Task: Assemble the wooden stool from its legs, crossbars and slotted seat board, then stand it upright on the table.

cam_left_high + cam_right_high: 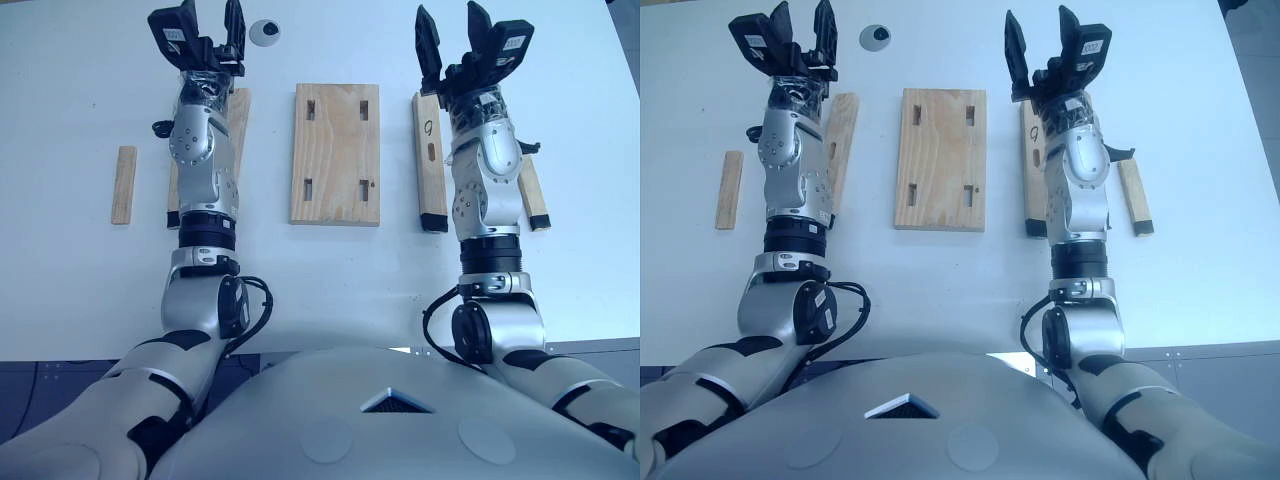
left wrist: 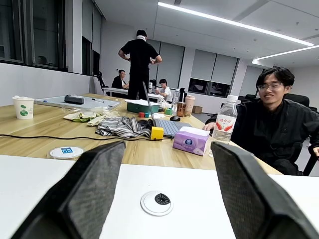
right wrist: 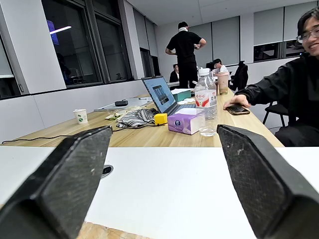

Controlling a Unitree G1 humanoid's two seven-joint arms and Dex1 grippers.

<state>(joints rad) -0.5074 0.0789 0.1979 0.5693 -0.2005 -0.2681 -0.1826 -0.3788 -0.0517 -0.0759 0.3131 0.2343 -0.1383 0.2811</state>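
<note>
Both of my end effectors hover with fingers apart and nothing between them: the left end effector [image 1: 210, 20] and the right end effector [image 1: 452, 25], each above the white surface [image 1: 580, 110].

The slotted seat board [image 1: 335, 154] lies flat between the two, back toward my body. It is a pale plywood rectangle with four small slots near its corners. One leg [image 1: 239, 115] sits just behind the left end effector, mostly under my forearm. Another leg [image 1: 429, 165] lies behind the right end effector, on its inner side. This one is a long slat with an oval hole and a dark near end. A short crossbar [image 1: 123, 184] lies outboard of my left arm, and another leg peeks out beyond my right.

I judge these pieces to be stiff, light and dry enough not to slip. Because they lie flat, I have only their thin edges to catch. I would pinch each leg across its narrow width near the middle. The board looks too wide for that, so I would take it by one edge.
</note>
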